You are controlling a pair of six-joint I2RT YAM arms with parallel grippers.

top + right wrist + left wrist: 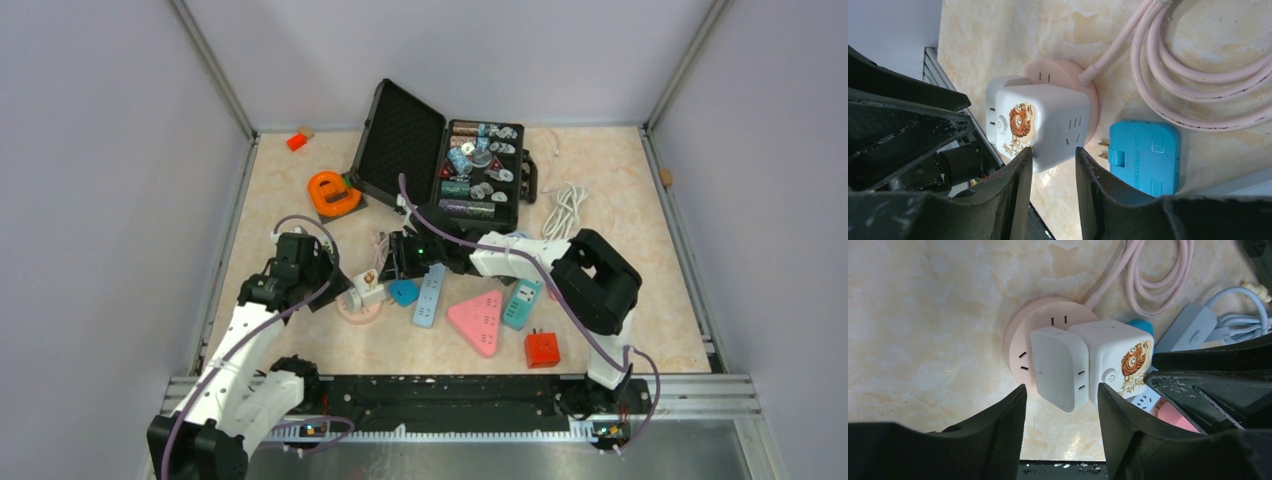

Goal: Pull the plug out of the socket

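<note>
A round pink socket lies on the table, and a flat white plug and a white cube adapter with a tiger picture stand on it side by side. My left gripper is open, its fingers on either side of the flat white plug's near end, not touching it. My right gripper is open with a narrow gap, its fingertips at the lower corner of the tiger cube. In the top view the left gripper and right gripper flank the cube.
The socket's pink cable coils beside it. A blue adapter lies right of the socket. A light-blue strip, pink triangular socket, teal strip and red cube lie nearby. An open black case stands behind.
</note>
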